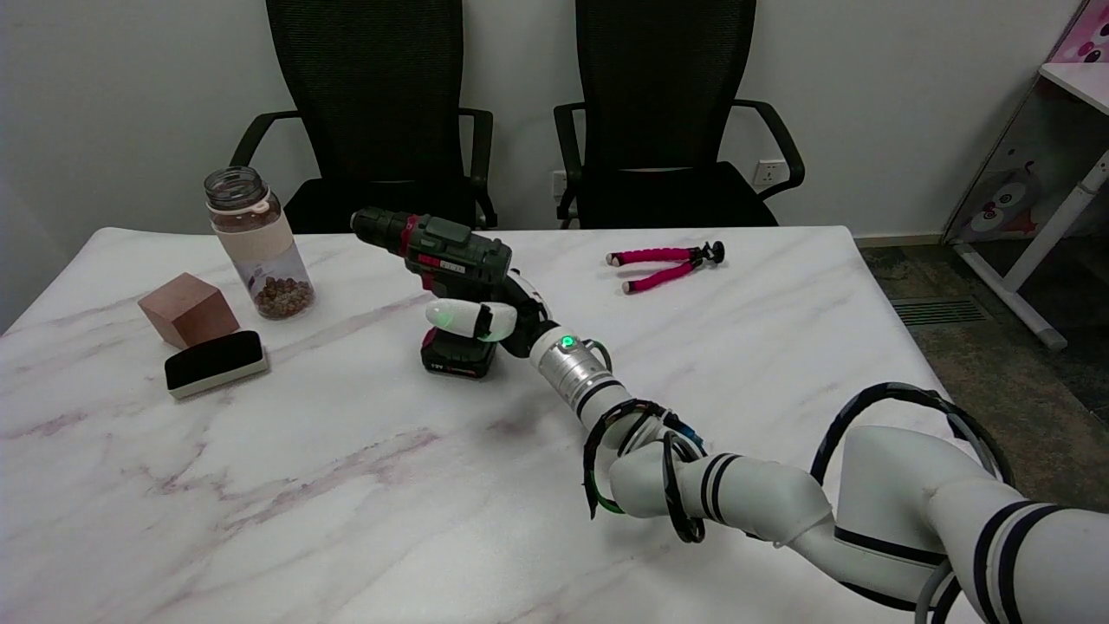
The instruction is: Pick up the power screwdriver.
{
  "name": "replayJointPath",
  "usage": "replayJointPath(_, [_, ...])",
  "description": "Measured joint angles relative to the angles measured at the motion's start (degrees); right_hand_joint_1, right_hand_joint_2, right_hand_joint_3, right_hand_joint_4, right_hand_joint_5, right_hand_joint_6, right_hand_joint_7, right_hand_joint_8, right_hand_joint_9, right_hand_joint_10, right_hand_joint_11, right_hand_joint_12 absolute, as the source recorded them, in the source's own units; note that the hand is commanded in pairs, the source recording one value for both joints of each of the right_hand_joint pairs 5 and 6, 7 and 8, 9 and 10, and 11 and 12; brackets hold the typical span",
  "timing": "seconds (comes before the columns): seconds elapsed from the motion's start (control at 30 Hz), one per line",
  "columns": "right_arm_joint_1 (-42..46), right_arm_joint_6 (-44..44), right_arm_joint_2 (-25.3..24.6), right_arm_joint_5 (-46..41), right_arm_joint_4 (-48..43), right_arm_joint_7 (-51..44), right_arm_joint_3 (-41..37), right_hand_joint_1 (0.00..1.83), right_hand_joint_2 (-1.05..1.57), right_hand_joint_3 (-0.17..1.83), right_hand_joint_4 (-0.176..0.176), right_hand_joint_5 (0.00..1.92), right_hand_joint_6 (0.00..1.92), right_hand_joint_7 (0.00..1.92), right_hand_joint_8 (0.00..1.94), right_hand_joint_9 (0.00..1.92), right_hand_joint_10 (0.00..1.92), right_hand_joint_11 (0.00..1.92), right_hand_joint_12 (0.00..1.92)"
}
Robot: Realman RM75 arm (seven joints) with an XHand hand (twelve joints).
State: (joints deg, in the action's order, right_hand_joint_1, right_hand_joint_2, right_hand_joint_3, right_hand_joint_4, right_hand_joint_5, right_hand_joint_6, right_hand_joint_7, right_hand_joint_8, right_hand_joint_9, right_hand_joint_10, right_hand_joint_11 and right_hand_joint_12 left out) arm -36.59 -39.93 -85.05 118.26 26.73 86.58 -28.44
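At the left of the frame a reddish-brown wooden cube (188, 308) sits on the white marble-patterned table (346, 503); just in front of it lies a flat white-cased eraser with a black felt top (215, 363), close to the cube, though contact cannot be made out; a little up and to the right stands an upright clear plastic bottle with a beige band (258, 243), its bottom filled with small brown pieces and its mouth uncapped. Near the middle of the frame stands the dark green and black power screwdriver with red trim (442, 260); its battery base (457, 354) rests on the tabletop and its chuck points toward the upper left. The black-and-white right hand (489, 316) is open around the screwdriver's handle, a white finger (459, 318) crossing the front of the grip; the white right arm (745, 494) runs from it to the lower right corner. Further right, toward the table's far edge, lies a small tripod with pink and black flexible legs (663, 264), well apart from the screwdriver. Two black mesh office chairs (667, 113) stand behind the table.
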Motion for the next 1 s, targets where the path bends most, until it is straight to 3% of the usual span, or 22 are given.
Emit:
replayJointPath(0.17, [-0.31,0.76,0.0,0.22,-0.23,0.01,0.06,1.23,0.1,0.85,0.077,0.16,0.16,0.16,0.16,1.0,1.0,0.74,0.74])
replayJointPath(0.63, [-0.81,2.46,0.05,0.74,-0.54,-0.03,0.22,1.28,0.22,1.1,0.101,0.28,0.28,0.28,0.28,1.15,1.15,0.87,0.87])
replayJointPath(0.73, [-0.85,2.65,0.06,0.87,-0.57,-0.06,0.25,1.27,0.24,1.11,0.108,0.37,0.37,0.37,0.37,1.18,1.18,0.87,0.87])
replayJointPath(0.8, [-0.88,2.8,0.07,0.99,-0.57,-0.08,0.26,1.25,0.29,1.08,0.121,0.62,0.62,0.62,0.62,1.19,1.19,0.88,0.88])
replayJointPath(0.83, [-0.89,2.85,0.07,1.07,-0.57,-0.08,0.26,1.22,0.31,1.06,0.157,0.71,0.71,0.71,0.71,1.19,1.19,0.89,0.89])
replayJointPath(1.0, [-0.94,3.02,0.16,1.4,-0.46,-0.11,0.28,1.24,0.46,0.91,0.089,0.92,0.92,0.92,0.92,1.21,1.21,0.91,0.91])
